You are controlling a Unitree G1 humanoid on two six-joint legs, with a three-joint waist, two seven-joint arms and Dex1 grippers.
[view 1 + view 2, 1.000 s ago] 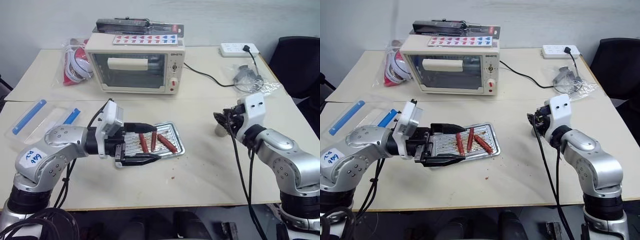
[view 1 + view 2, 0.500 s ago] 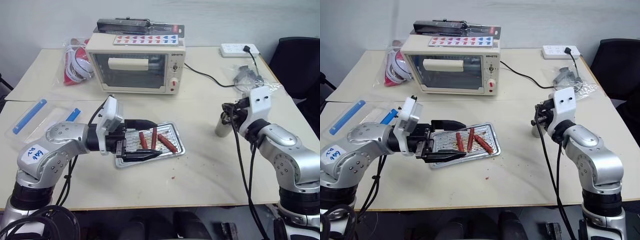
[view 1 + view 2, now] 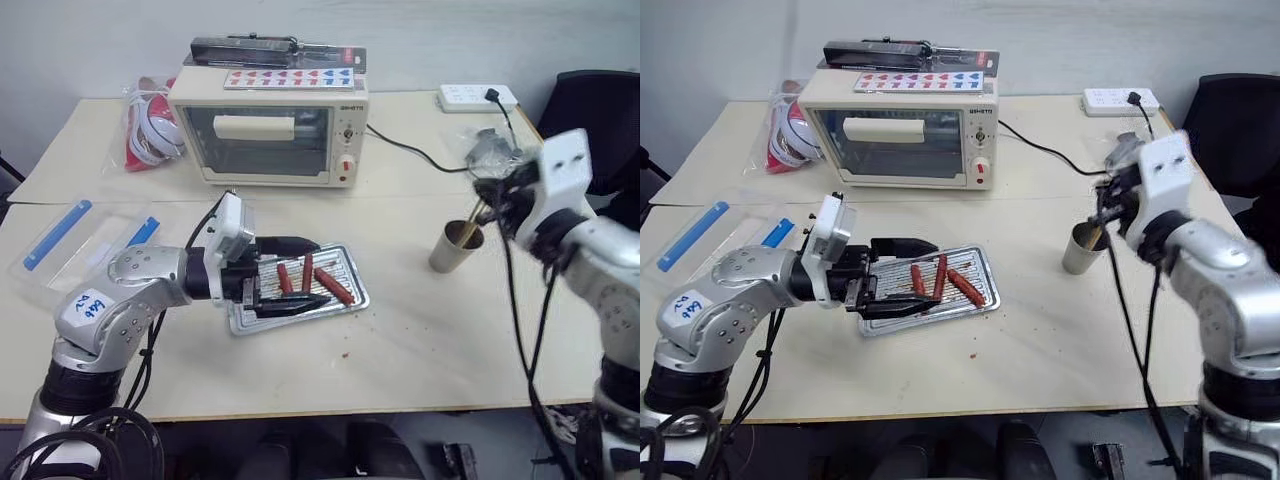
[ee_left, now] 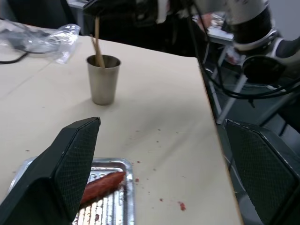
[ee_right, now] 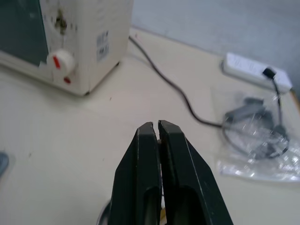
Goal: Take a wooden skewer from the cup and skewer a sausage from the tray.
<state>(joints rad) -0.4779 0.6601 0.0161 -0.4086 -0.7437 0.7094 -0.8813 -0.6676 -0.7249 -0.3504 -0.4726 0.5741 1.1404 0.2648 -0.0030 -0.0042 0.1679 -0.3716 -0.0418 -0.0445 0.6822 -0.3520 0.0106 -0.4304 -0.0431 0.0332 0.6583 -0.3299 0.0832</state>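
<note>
The cup (image 3: 454, 248) stands on the table right of the tray, with wooden skewers (image 4: 96, 46) sticking out of it. My right gripper (image 3: 486, 196) hangs just above the cup, shut on the top of one wooden skewer whose lower end is still inside the cup. In the right wrist view its fingers (image 5: 149, 140) are pressed together. The silver tray (image 3: 352, 268) holds three sausages (image 3: 307, 273). Level over the tray's left end, my left gripper (image 3: 322, 271) is open wide and holds nothing, with sausages beneath and between its fingers. One sausage (image 4: 101, 185) lies below the left fingers.
A toaster oven (image 3: 270, 130) stands at the back centre, its cord running right to a power strip (image 3: 478, 97). A plastic bag with cable (image 3: 495, 150) lies behind the cup. A clear box with blue clips (image 3: 70, 240) sits at the left. A black chair (image 3: 600, 110) is at the far right.
My right gripper shut at the cup and rose to just above it, holding a skewer by the top; the cup now shows in full. The left gripper has stayed put over the tray.
</note>
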